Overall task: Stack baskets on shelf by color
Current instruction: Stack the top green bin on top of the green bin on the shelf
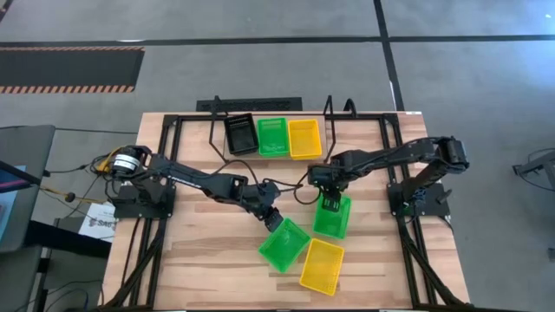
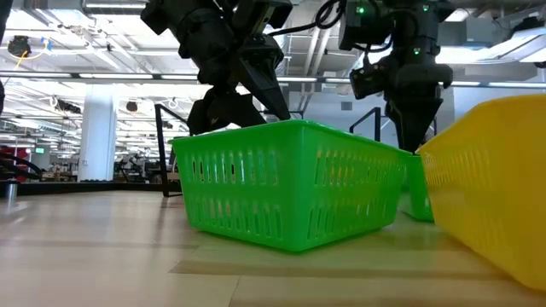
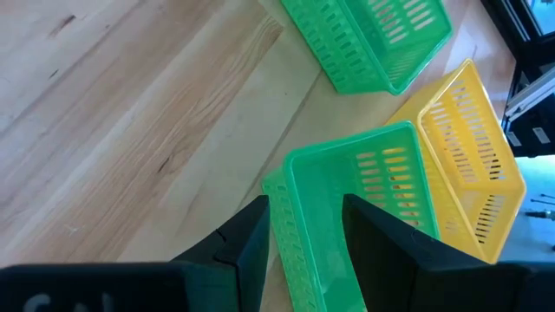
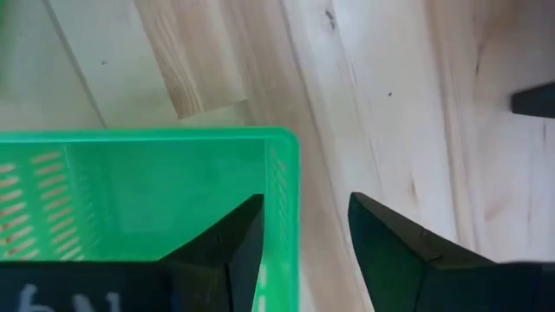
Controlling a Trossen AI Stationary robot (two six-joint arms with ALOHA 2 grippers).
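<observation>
baskets [image 1: 287,137] sit partly sorted: on the shelf [image 1: 260,106] at the far edge of the tabletop [image 1: 199,260] stand three piles side by side, black [image 1: 240,133], green [image 1: 272,135] and yellow [image 1: 304,137]. how many baskets each pile holds cannot be told from above. three baskets are left loose on the tabletop nearer the front: a green one [image 1: 284,243] by the left arm, a second green one [image 1: 332,217] under the right arm, and a yellow one [image 1: 322,264] just beside the first green one. so, by my reckoning, the job is well past halfway, with two green and one yellow left to place.

the left claw [image 3: 305,227] stands open astride a long side wall of the nearer green basket, one finger inside and one outside, not yet pinching it. the right claw [image 4: 305,227] also stands open, straddling a corner wall of the other green basket; it grips nothing.

counted in view: two loose green, one loose yellow, three piles on the shelf, two arms.
</observation>
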